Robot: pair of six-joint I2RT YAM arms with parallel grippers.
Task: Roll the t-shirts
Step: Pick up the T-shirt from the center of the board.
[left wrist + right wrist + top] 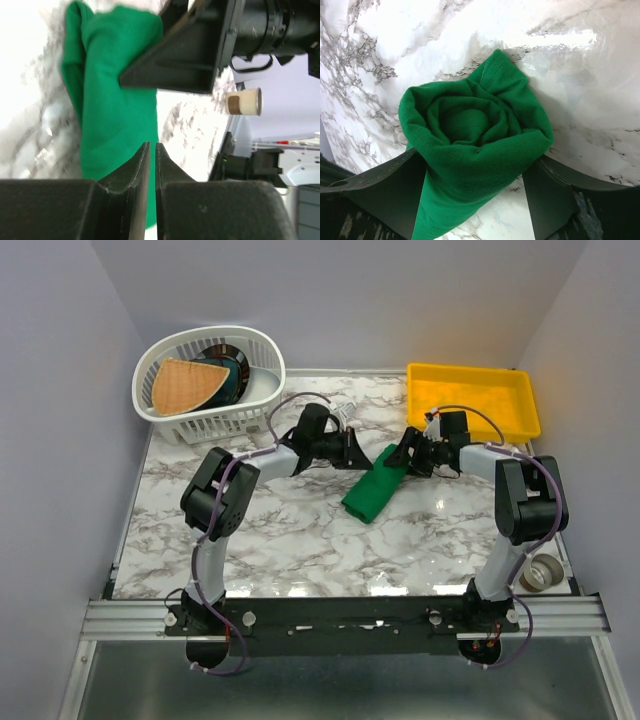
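T-shirt (374, 490), rolled, lies mid-table toward the far edge. We see our right gripper (475, 200) clamped on 1 end, our left gripper (152, 165) beside it with jaws almost together, empty.

Rolled t-shirt (377, 491) mid-table, between basket (212, 380) and tray (470, 400).

- The overhead view is evenly lit from above and sharp; the marble table (300, 530) shows a soft glare patch near its front edge.
- Arms cast only faint, short shadows.
- The left wrist view is overexposed: the tabletop washes out to white on the left, and the green t-shirt (115, 100) looks soft and blurred.
- The right wrist view is crisp on the fabric's weave, with bright glare on the marble at upper right.
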